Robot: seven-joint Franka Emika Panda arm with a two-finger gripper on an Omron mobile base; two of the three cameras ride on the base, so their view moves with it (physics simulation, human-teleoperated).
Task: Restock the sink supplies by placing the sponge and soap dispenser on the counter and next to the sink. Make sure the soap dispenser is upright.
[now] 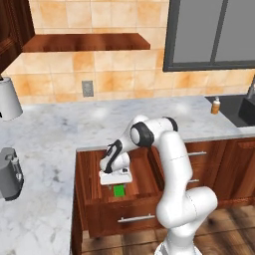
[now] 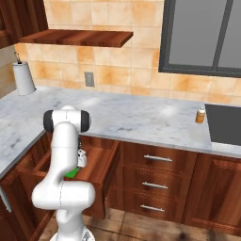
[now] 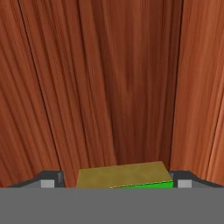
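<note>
The green sponge [image 1: 119, 190] lies flat on the floor of an open wooden drawer [image 1: 94, 199] below the marble counter [image 1: 99, 124]. My gripper [image 1: 117, 180] reaches down into the drawer right over it. In the hand view the sponge [image 3: 124, 175] sits between my two fingertips [image 3: 52, 180], green face up; the jaws stand open astride it, with a small gap on the left side. From the right base view a bit of the sponge [image 2: 71, 173] peeks out behind my arm. The soap dispenser [image 1: 215, 105] [image 2: 201, 114] stands upright on the counter beside the dark sink [image 1: 239, 110] [image 2: 226, 124].
The drawer's wooden walls [image 3: 197, 87] close in on both sides of the hand. A paper towel roll [image 1: 9, 97] and a grey appliance [image 1: 10, 174] stand on the left counter. A wall shelf [image 1: 84, 42] hangs above. Closed drawers [image 2: 157, 172] sit right of the open one.
</note>
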